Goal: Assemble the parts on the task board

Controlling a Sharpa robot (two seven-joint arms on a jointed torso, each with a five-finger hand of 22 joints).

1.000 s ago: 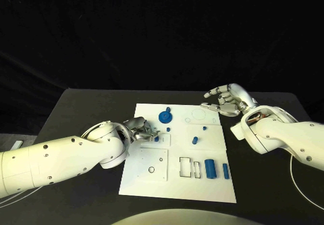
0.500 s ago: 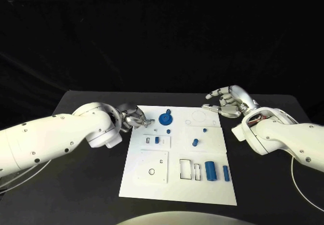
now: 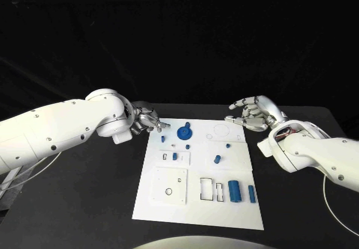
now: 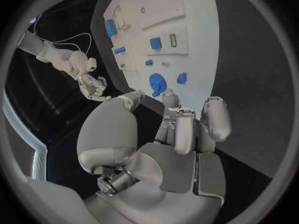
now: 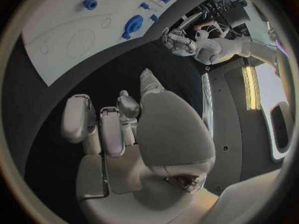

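Hovering at the far left corner of the white rectangular task board (image 3: 168,207), your left hand (image 3: 147,121) is carrying nothing; its silver fingers (image 4: 186,129) are curling loosely, slightly apart. You are seeing a small blue peg (image 3: 163,138) lying on the board just beside those fingertips, apart from them. Your right hand (image 3: 254,114) is hanging over the black worktop (image 3: 90,171) at the board's far right corner, fingers half-curled and apart, gripping nothing.

On the board: a round blue disc part (image 3: 183,132) is sitting near the far edge, with two small blue pieces (image 3: 174,155) in the middle-left recess area, a blue stub (image 3: 216,157) near the centre, and two blue cylinders (image 3: 234,190) lying at the near right beside black-outlined rectangular slots (image 3: 210,188).
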